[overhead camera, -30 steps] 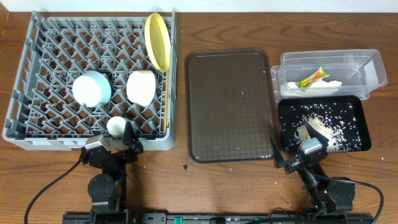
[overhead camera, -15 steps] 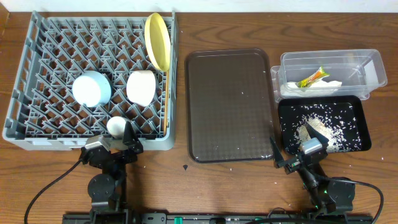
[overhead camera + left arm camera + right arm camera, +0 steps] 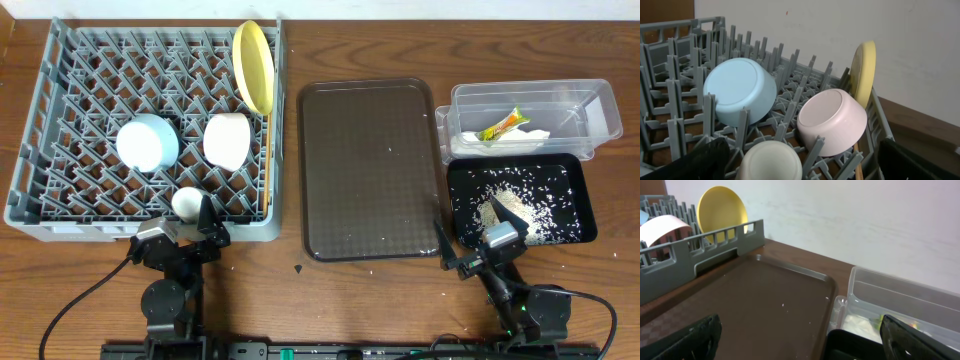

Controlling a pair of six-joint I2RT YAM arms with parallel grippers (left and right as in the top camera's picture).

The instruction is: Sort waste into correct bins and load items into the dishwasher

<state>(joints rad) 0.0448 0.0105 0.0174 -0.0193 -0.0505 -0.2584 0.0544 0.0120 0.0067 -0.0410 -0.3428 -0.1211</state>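
The grey dish rack (image 3: 60, 205) holds the yellow plate (image 3: 254, 66) on edge, the light blue bowl (image 3: 148, 141), the pale pink bowl (image 3: 228, 140), the small white cup (image 3: 186, 202) and the chopsticks (image 3: 266, 150). The clear tub (image 3: 585, 110) holds the green-and-yellow wrapper (image 3: 502, 124) and the white napkin (image 3: 522, 136). The black tray (image 3: 575, 225) holds rice scraps (image 3: 520, 205). My left gripper (image 3: 178, 230) is open and empty at the rack's front edge, with the cup (image 3: 771, 161) between its fingers' lines. My right gripper (image 3: 468, 230) is open and empty by the black tray's front left corner.
The dark brown serving tray (image 3: 372, 168) lies between rack and bins, with a few specks on it and on the table before it. In the right wrist view the serving tray (image 3: 750, 300), rack wall (image 3: 700, 255) and clear tub (image 3: 905, 295) lie ahead.
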